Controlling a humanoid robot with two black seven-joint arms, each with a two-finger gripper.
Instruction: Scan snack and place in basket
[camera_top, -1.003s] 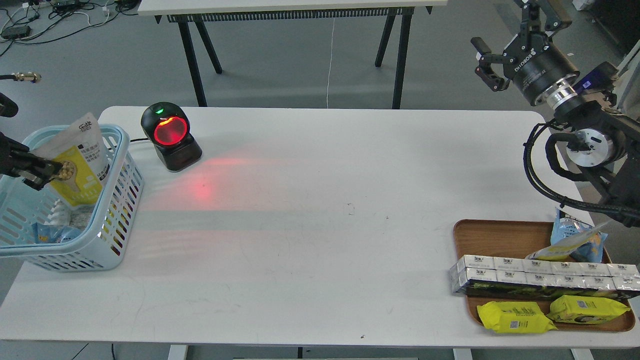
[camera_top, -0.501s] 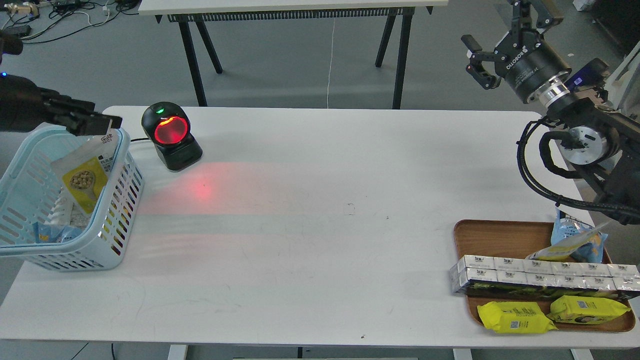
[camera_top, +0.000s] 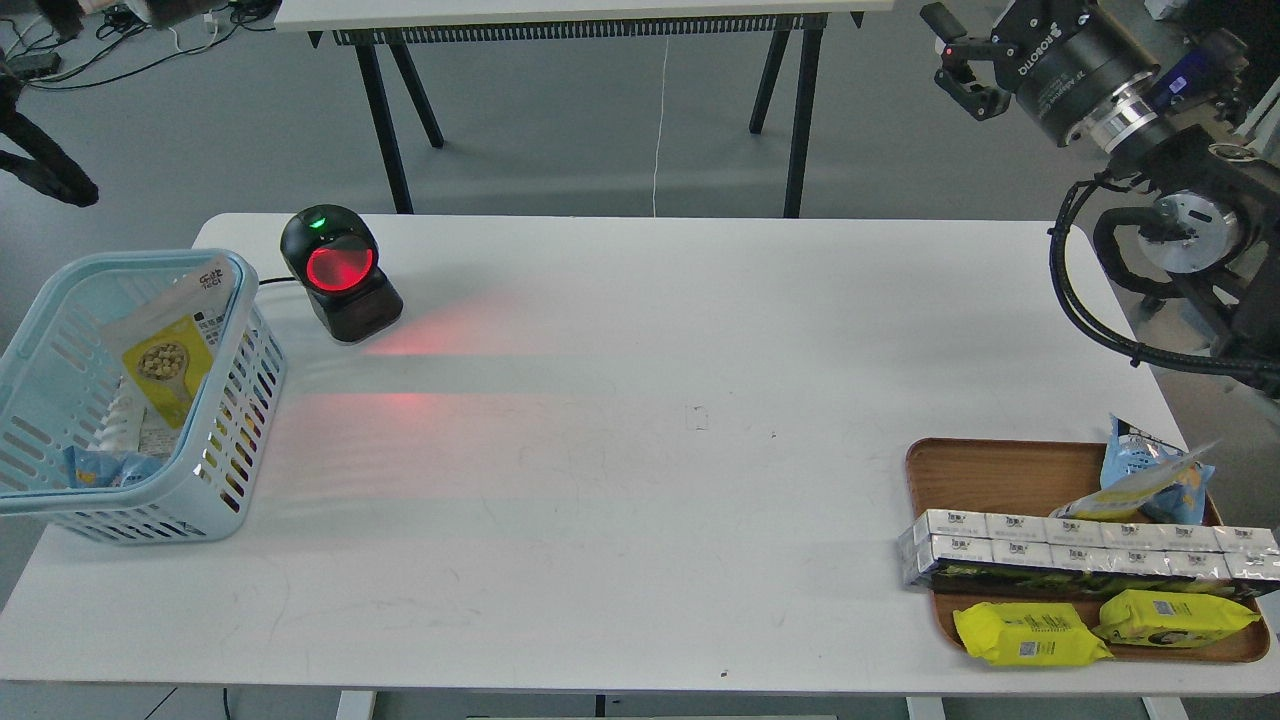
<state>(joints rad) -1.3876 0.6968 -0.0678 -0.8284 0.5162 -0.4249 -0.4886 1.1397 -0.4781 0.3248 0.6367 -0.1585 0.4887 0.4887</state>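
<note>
The snack (camera_top: 166, 348), a flat pouch with a white top and a yellow lower part picturing tan beans, leans tilted inside the light blue basket (camera_top: 243, 330) at the table's left edge, free of any gripper. My left arm is raised at the top left. Its gripper (camera_top: 178, 9) is a blur at the frame's top edge, so its fingers cannot be told apart. My right gripper (camera_top: 958, 58) is high at the top right, beyond the table's far right corner, open and empty.
A black scanner (camera_top: 340, 272) with a red glowing window stands right of the basket and casts red light on the table. A brown wooden tray (camera_top: 985, 468) at the front right holds yellow packs (camera_top: 1030, 634), a blue-and-yellow bag (camera_top: 1150, 478) and a row of cartons (camera_top: 1080, 550). Blue packs (camera_top: 100, 466) lie in the basket's bottom.
My left gripper let go of the snack, which dropped to lean inside the basket, and the left arm rose up and away. The right gripper moved higher.
</note>
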